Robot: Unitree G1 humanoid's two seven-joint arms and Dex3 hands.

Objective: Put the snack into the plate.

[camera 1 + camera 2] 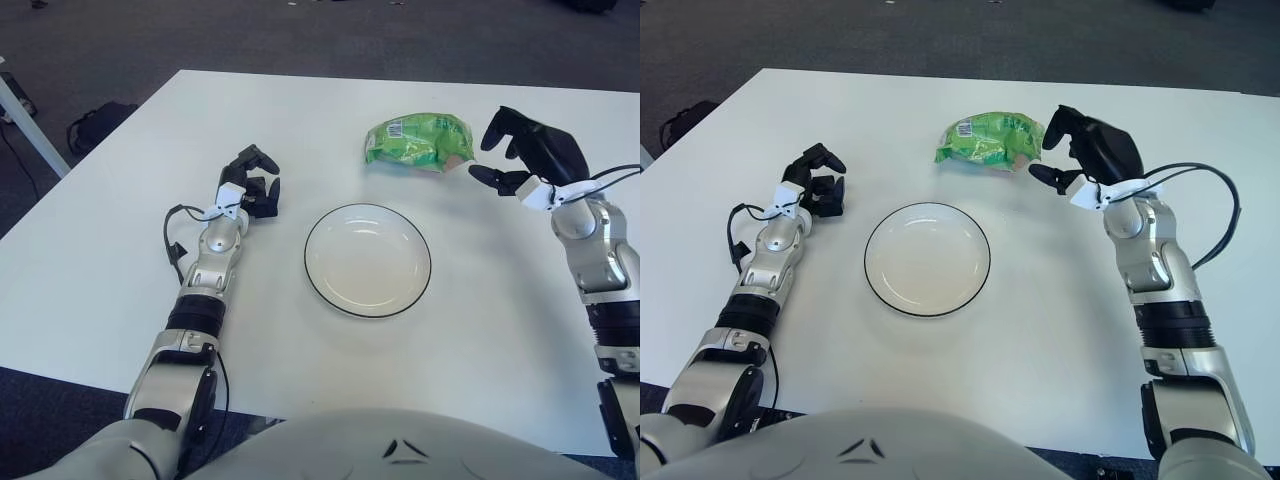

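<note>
Snack bag [417, 141] lying beyond plate [368, 260], nothing between them. Right hand [530, 155] just right of bag, fingers spread, empty. Left hand [253, 187] left of plate, fingers curled, empty.

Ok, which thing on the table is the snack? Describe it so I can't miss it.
Start at the white table and find the round white plate with a dark rim near its middle. Beyond the plate, slightly toward the robot's right, lies the snack, with the open right hand just beside it. It is a crinkled bright green packet, the only coloured thing there.
</note>
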